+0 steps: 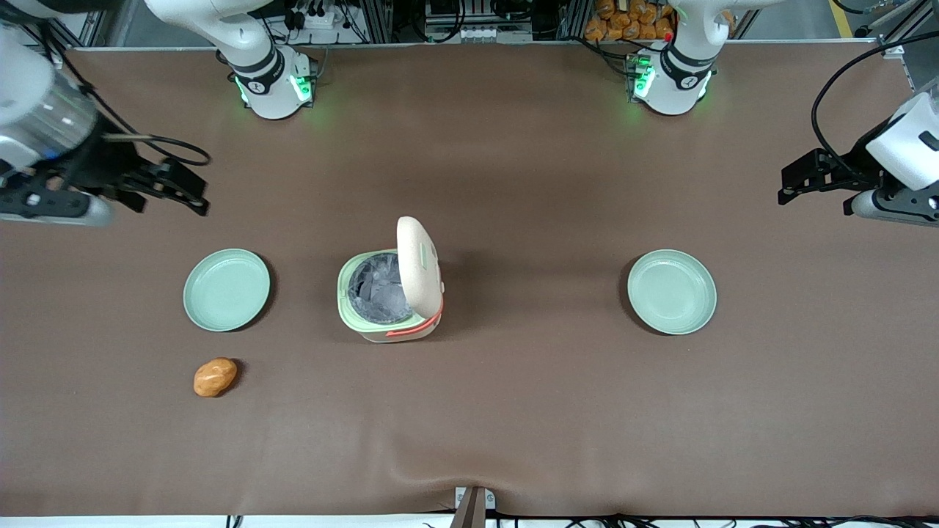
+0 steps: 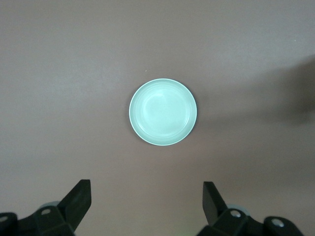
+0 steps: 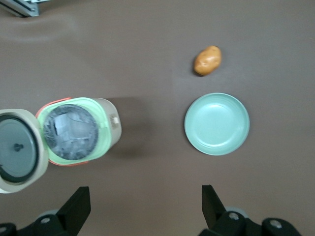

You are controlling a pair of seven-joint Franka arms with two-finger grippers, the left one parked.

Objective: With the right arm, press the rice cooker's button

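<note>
The rice cooker (image 1: 385, 301) stands mid-table with its cream lid (image 1: 419, 268) swung up, so the silvery inner pot (image 1: 378, 290) and pale green rim are bare. The button (image 1: 424, 258) is a small whitish tab on the cooker body's side, opposite the lid's hinge. My right arm's gripper (image 1: 196, 192) hovers toward the working arm's end of the table, well apart from the cooker, open and holding nothing. In the right wrist view the cooker (image 3: 78, 130) and the lid's grey underside (image 3: 17, 150) lie ahead of the gripper (image 3: 145, 192); the button is visible there.
A green plate (image 1: 226, 289) (image 3: 217, 124) lies beside the cooker under the gripper's side, with an orange-brown potato-like lump (image 1: 215, 377) (image 3: 207, 60) nearer the front camera. A second green plate (image 1: 672, 291) (image 2: 163, 112) lies toward the parked arm's end.
</note>
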